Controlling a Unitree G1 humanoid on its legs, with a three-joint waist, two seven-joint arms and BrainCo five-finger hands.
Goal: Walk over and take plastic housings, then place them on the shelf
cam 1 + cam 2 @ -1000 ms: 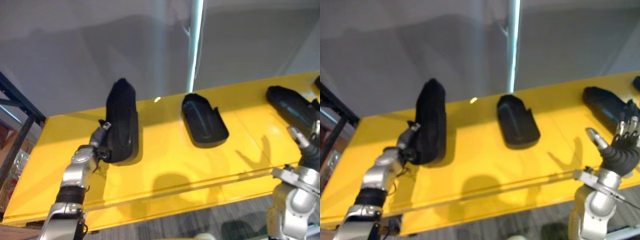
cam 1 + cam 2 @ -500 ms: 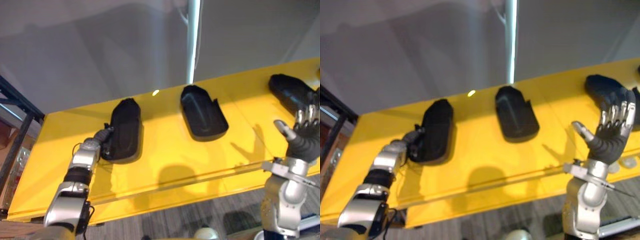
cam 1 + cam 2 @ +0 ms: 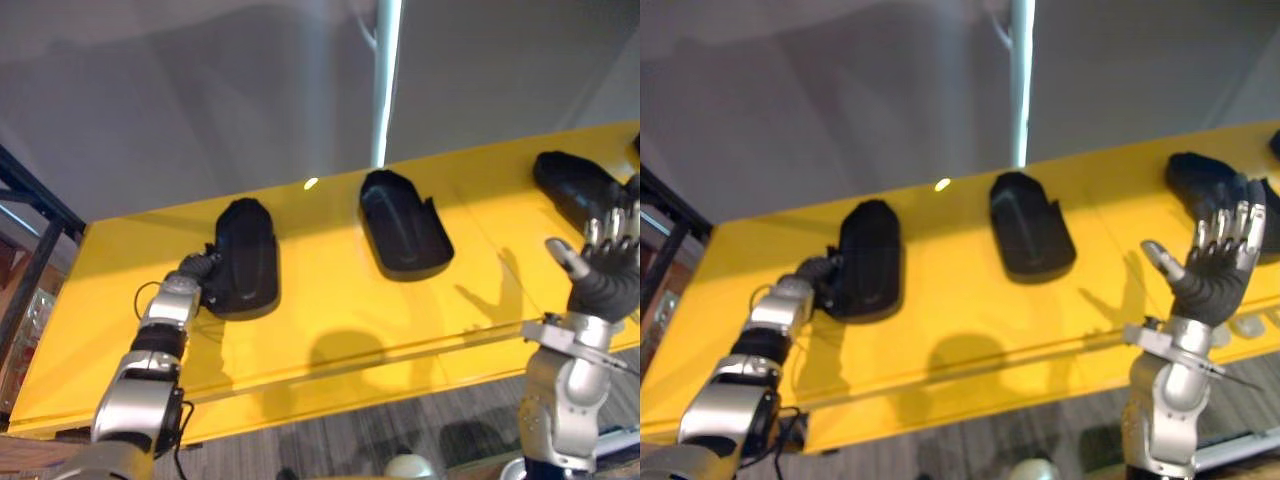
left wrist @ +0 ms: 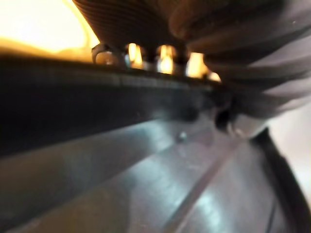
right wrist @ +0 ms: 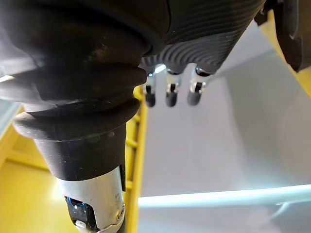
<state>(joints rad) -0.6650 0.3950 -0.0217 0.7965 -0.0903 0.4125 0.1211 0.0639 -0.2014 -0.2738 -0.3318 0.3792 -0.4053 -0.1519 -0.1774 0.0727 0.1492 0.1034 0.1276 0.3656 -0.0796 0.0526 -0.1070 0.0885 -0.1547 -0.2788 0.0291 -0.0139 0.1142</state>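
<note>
The left robot hand (image 3: 194, 270) touches the plastic housing (image 3: 246, 255) at its near end; whether it grips cannot be told. The housing lies centre-left on the yellow shelf (image 3: 340, 305). The right robot hand (image 3: 1215, 262) is spread, empty. Likely light and rigid: take its side walls.

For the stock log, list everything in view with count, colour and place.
Flat yellow shelf: one, yellow, across the scene.
Black plastic housings: at least four, black, lying on the shelf: left housing, middle housing, right housing, one more cut off at the right edge.
Pale upright bar: one, whitish, behind the shelf.
Black metal frame: one, black, at the shelf's left end.
Left hand: one, silver and dark, against the left housing.
Right hand: one, silver and dark, open, raised before the right housing.
</note>
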